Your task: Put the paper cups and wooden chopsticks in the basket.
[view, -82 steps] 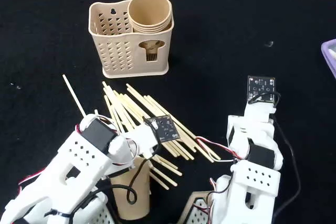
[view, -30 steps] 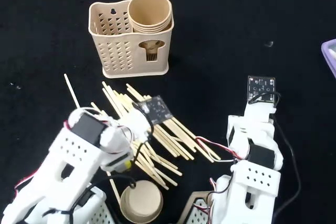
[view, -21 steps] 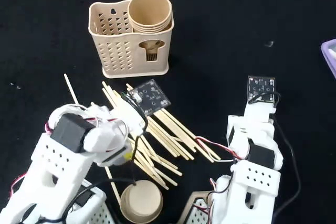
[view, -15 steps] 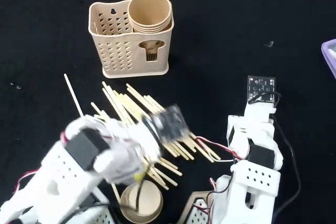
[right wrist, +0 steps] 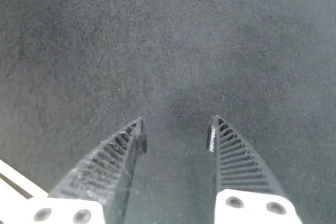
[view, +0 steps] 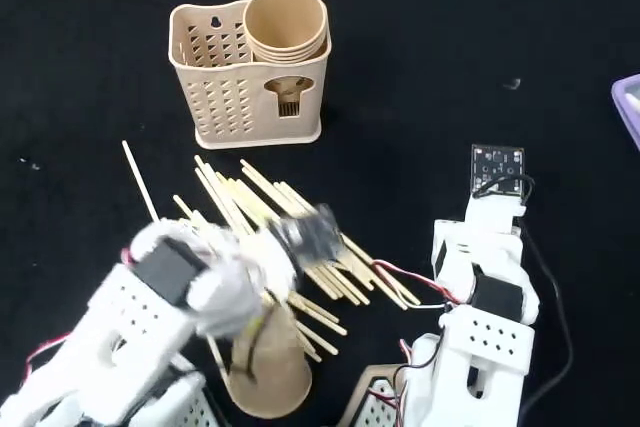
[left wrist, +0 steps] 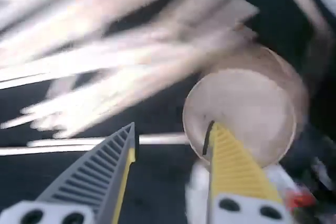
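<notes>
Blur hides whether your wide-spread left gripper touches the tilted paper cup. The chopsticks lie diagonally. Your right gripper gapes, empty.

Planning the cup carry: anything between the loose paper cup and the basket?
Yes. The chopstick pile lies between the paper cup and the basket; it is flat, so a lifted carry likely clears it.
</notes>
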Available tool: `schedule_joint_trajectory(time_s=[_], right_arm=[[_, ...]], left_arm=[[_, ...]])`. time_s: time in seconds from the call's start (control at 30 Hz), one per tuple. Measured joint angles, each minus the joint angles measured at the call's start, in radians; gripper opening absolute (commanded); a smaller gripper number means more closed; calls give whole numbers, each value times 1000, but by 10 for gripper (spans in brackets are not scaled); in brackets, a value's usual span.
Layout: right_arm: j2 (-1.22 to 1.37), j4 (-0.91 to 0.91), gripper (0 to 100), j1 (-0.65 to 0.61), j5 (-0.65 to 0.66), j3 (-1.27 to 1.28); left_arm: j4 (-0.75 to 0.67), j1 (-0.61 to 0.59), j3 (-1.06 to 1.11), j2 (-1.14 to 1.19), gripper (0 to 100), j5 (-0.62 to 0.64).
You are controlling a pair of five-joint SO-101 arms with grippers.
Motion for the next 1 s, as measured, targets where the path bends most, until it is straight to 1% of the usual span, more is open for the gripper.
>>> schedule_joint_trajectory(time_s=[0.13, 0.23, 0.3, 0.37, 0.47, 0.67, 0.73, 0.77, 0.9, 1.0], right_arm=[[0, 0, 194, 0, 0, 0], [0, 0, 194, 0, 0, 0], [0, 0, 194, 0, 0, 0], [0, 0, 194, 0, 0, 0], [0, 0, 194, 0, 0, 0], [0, 0, 194, 0, 0, 0], [0, 0, 194, 0, 0, 0], [0, 0, 194, 0, 0, 0], [0, 0, 194, 0, 0, 0], [0, 0, 194, 0, 0, 0]], left_arm=[[-173, -233, 81, 20, 226, -63], [-330, -391, 163, 21, 227, -74], [-368, -459, 170, 21, 227, -74], [-342, -494, 161, 21, 227, -74], [-229, -499, 72, 21, 228, -74], [31, -491, -180, 20, 228, -74], [109, -437, -226, 18, 228, -74], [123, -402, -230, 15, 228, -69], [144, -282, -221, -29, 228, 23], [149, -129, -150, -94, 225, 109]])
